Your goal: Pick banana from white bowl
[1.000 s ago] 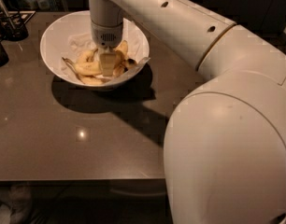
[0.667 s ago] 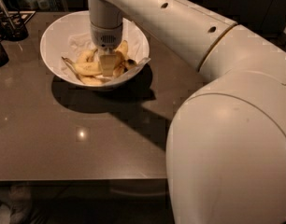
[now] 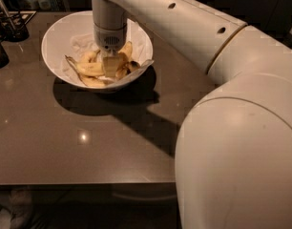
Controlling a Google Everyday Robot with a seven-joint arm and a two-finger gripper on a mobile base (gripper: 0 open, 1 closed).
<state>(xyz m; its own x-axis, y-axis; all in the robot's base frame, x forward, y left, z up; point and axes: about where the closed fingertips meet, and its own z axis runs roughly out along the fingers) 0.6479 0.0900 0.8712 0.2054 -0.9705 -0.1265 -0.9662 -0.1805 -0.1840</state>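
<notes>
The white bowl (image 3: 65,37) stands at the back left of the dark table. Several yellow bananas lie in it. The banana (image 3: 88,68), thick and curved with dark tips, lies across the bowl's middle. A slimmer banana with a dark stem (image 3: 81,78) lies nearer the front rim. My gripper (image 3: 110,65) reaches down into the bowl from the white arm and sits right on the bananas, around the middle of the banana. Its tips are partly hidden among the fruit.
A dark holder with utensils (image 3: 10,25) stands at the table's far left edge. My large white arm (image 3: 232,128) fills the right side of the view. The brown table (image 3: 88,142) stretches to its front edge below.
The gripper has stayed down in the bowl over the bananas; the arm has shifted only slightly. The bananas lie as before.
</notes>
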